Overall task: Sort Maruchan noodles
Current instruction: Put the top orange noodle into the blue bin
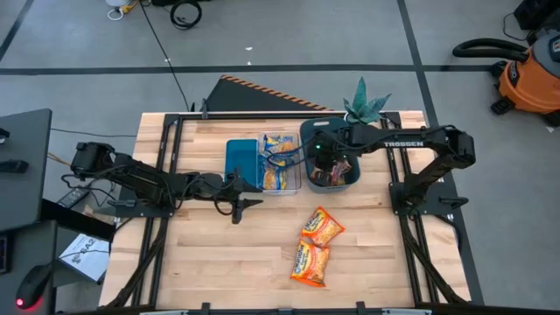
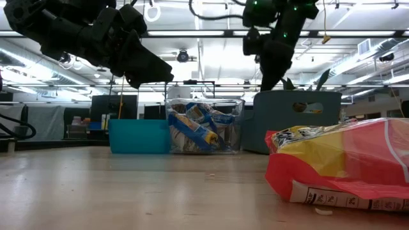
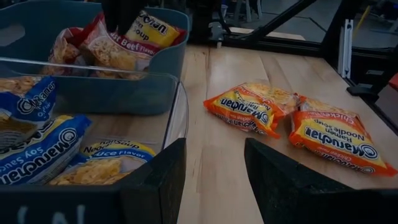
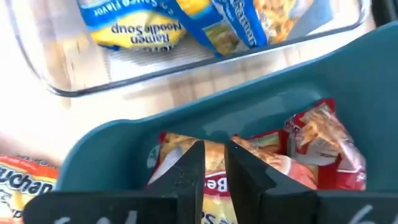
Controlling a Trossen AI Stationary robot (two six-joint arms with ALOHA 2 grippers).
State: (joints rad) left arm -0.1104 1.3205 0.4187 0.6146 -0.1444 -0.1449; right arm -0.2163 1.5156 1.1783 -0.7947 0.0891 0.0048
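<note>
Two orange Maruchan packets [image 1: 322, 227] [image 1: 311, 263] lie flat on the wood table, also in the left wrist view [image 3: 249, 107] [image 3: 339, 134]. Blue-and-yellow packets [image 1: 279, 166] fill the clear bin [image 1: 299, 184]. Red packets [image 4: 323, 146] lie in the dark grey-blue bin [image 1: 308, 136]. My right gripper [image 1: 329, 168] reaches down into that bin, its fingers nearly together on a red packet. My left gripper [image 1: 243, 203] hovers open near the clear bin, touching nothing [image 3: 214, 149]. My right gripper [image 4: 214, 152] comes from above, pointing down into the grey-blue bin, and pinches the upper edge of a red beef-flavour packet [image 3: 115, 43] between its two fingers. The packet stands tilted below the fingers, its lower part among the other packets in the bin.
A teal bin [image 1: 241, 162] stands to the left of the clear bin. A green plant [image 1: 366, 103] sits behind the grey-blue bin. Black frame rails [image 1: 166, 166] run along the table's sides. Bare wood lies around the orange packets [image 2: 345, 166].
</note>
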